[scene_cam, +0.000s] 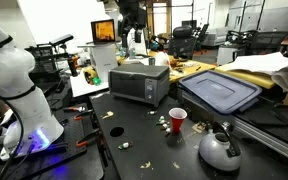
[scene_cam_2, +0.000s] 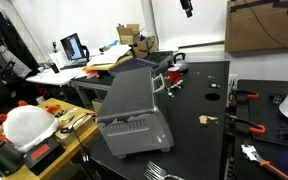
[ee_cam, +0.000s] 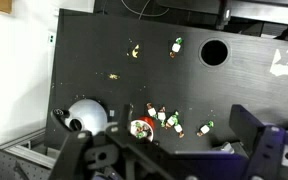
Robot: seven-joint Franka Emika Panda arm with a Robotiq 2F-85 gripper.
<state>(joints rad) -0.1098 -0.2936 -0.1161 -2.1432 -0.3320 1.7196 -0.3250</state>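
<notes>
Black workbench (ee_cam: 234, 90), seen from above: your gripper (ee_cam: 174, 160) hangs high over it, jaws wide apart and empty. Directly below stand a red plastic cup (ee_cam: 140, 128) and a rounded silver kettle (ee_cam: 84, 116), among scattered small pieces (ee_cam: 164, 117); nothing is grasped yet.

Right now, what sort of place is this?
Probably a robotics lab or workshop: there is a black workbench, a laptop among clutter, and office chairs behind.
</notes>
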